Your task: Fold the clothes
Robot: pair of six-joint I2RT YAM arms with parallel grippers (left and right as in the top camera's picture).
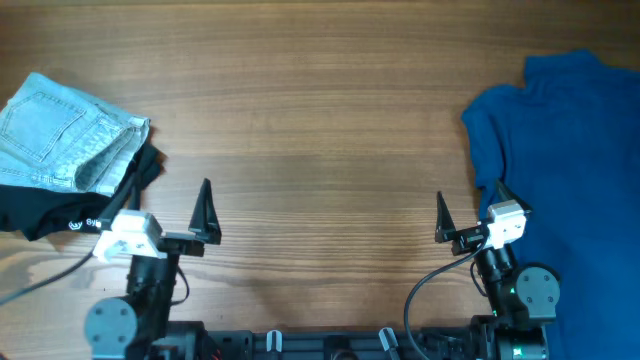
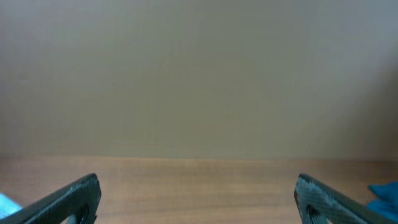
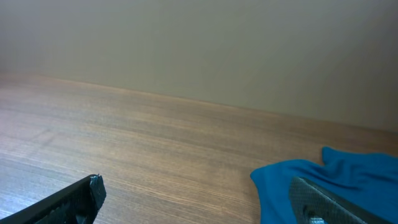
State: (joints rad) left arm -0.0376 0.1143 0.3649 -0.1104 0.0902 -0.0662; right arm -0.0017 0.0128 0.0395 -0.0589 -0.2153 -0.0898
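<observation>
folded jeans [image 1: 60,140] lying crosswise, blue garment [image 1: 575,170] stretched near to far

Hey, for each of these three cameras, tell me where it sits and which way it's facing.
Overhead: above the table, looking straight down at jeans, a black garment and a dark-blue garment; both arms show at the bottom edge.
Left wrist: low on the left gripper, facing across the table to a plain wall; its two open fingers frame the bottom.
Right wrist: low on the right gripper, facing likewise; open fingers below.
Shared: the dark-blue garment appears in overhead and right wrist.
</observation>
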